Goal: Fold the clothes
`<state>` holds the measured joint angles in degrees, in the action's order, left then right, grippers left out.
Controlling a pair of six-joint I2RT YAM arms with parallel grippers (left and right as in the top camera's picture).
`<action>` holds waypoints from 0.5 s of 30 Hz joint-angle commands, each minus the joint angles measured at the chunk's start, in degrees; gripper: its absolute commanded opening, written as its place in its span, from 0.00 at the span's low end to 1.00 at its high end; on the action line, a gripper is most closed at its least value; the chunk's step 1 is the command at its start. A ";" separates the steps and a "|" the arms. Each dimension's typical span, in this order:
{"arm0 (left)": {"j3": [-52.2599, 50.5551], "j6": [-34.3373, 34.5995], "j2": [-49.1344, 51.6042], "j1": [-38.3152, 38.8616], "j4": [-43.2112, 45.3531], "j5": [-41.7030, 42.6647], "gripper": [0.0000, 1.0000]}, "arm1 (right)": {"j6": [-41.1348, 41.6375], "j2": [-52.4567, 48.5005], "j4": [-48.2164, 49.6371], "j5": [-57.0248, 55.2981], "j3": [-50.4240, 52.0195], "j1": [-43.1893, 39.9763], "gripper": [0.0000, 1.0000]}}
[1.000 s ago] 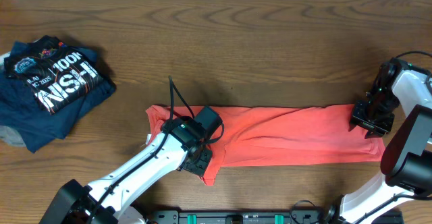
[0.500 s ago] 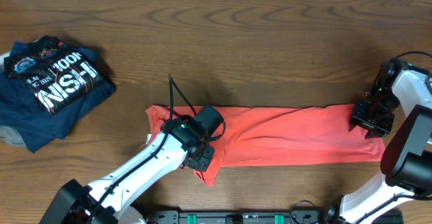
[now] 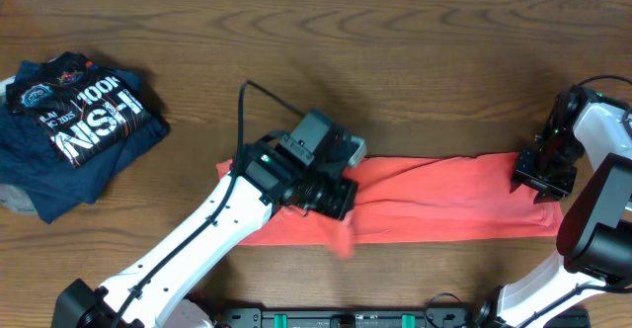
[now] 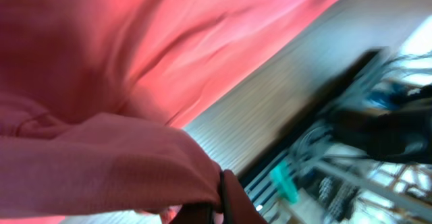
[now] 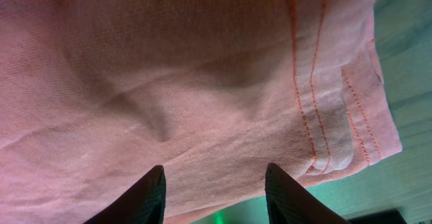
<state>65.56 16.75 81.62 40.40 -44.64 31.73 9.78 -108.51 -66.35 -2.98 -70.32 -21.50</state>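
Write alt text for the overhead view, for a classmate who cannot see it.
A coral-red T-shirt lies as a long band across a wooden table, the left gripper over its left part and the right gripper at its right end. Folded navy shirts sit far left.

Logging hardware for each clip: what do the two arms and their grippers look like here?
Both arms are white tubular links with black joints. The left arm has a grey boxy module at the wrist, a small green light and a thin black looping cable; the left gripper is black. The right arm ends in a black right gripper with dark tapered fingers.
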 commanded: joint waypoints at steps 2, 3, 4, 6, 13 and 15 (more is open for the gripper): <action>0.22 6.19 0.31 0.17 2.49 1.84 0.27 | 0.00 -0.24 -0.04 -0.15 0.11 0.46 0.46; 0.17 6.54 0.42 0.17 2.86 1.64 0.34 | 0.00 -0.24 -0.07 -0.15 0.11 0.46 0.46; 0.13 6.49 0.59 0.17 3.19 1.62 0.36 | 0.00 -0.24 -0.07 -0.15 0.11 0.46 0.46; 0.13 6.49 0.76 0.17 3.15 1.29 0.37 | 0.00 -0.24 -0.07 -0.13 0.11 0.48 0.46; -1.09 6.54 0.81 0.20 -2.10 -9.75 0.37 | 0.00 -0.24 -0.04 0.07 0.11 0.48 0.46; -2.95 6.54 1.05 0.17 -1.88 -10.62 0.37 | 0.00 -0.24 -0.04 0.09 0.11 0.48 0.46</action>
<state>64.90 22.74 81.82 40.40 -46.30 26.20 9.78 -108.51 -66.37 -2.96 -70.32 -21.50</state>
